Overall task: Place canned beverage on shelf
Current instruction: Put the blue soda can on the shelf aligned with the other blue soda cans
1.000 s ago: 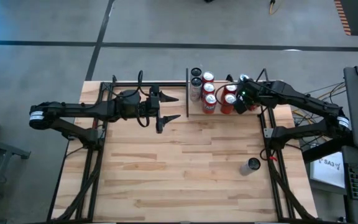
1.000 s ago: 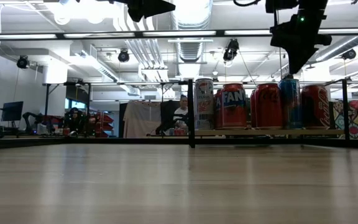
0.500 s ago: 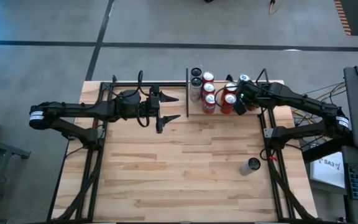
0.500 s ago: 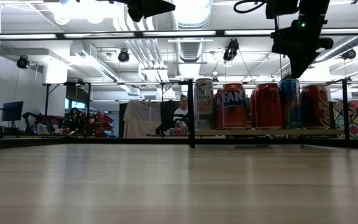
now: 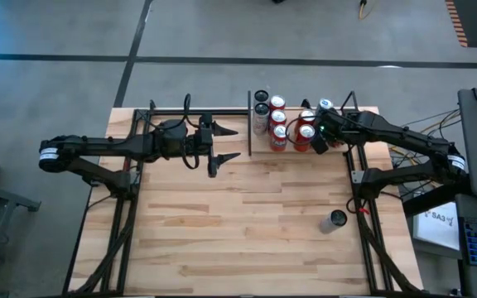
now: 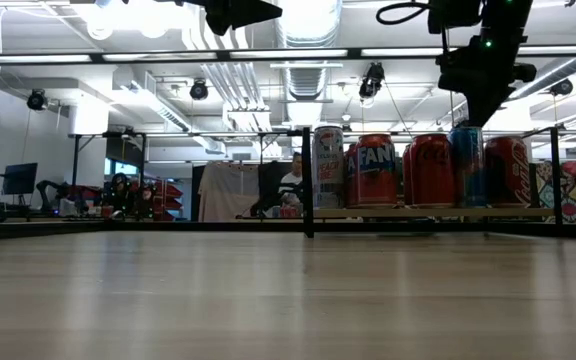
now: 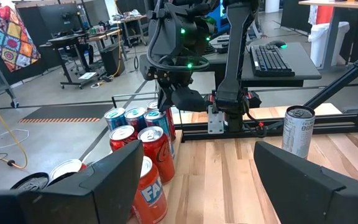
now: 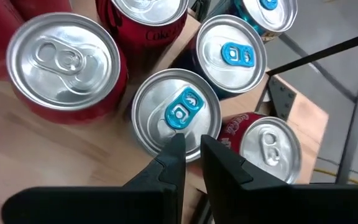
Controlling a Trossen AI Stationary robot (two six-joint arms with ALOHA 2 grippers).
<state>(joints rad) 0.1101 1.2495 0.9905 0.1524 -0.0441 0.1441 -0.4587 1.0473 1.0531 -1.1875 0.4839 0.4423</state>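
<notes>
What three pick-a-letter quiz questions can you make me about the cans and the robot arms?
1. Where does the lone silver can stand?
A. on the shelf
B. on the tabletop
C. in the jaws

2. What colour is the tab on the can just past the right jaws?
A. blue
B. gold
C. green

3. How are the left jaws?
A. open
B. shut on a can
C. shut, empty

Answers: B, it stands alone, away from the shelf; A, its tab is bright blue; A, the fingers stand far apart, holding nothing.
</notes>
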